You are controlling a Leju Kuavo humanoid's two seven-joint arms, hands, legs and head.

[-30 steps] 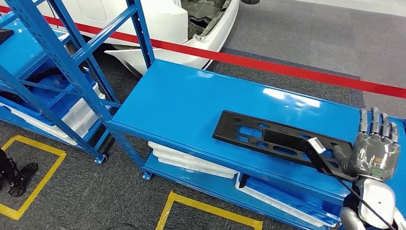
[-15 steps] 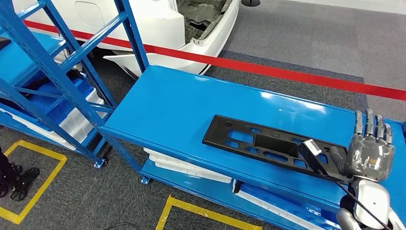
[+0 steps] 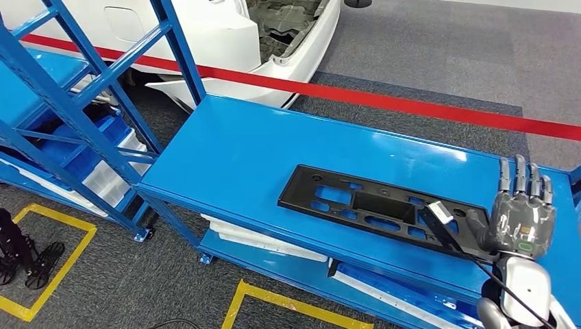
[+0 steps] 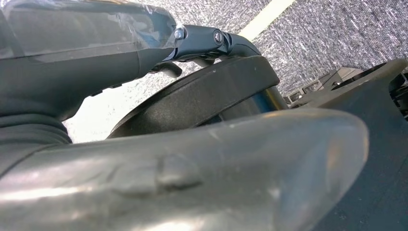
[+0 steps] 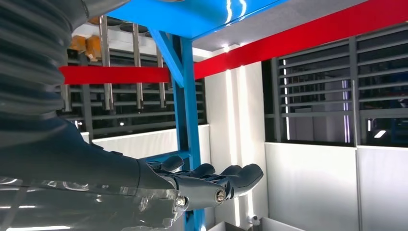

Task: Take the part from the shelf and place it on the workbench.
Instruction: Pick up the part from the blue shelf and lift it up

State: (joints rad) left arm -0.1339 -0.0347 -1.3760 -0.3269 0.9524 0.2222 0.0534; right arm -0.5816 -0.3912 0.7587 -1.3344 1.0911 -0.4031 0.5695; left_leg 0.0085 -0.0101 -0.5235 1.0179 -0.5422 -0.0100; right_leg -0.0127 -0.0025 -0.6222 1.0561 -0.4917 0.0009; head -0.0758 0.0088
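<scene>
A long black part with several cut-outs lies flat on the blue workbench, towards its right half. My right hand stands at the part's right end, fingers straight and pointing away from me, thumb side close to the part's edge. In the right wrist view the right hand has its fingers stretched out with nothing in them. My left hand hangs over grey carpet, a dark finger apart from the thumb, holding nothing.
The blue shelf frame stands to the left of the bench. A red barrier tape and a white car body lie behind. White trays sit under the bench. A black cable with a white tag crosses the part's right end.
The whole picture has shifted, so the camera has moved. The part lies as before on the bench and my right hand stays at its right end.
</scene>
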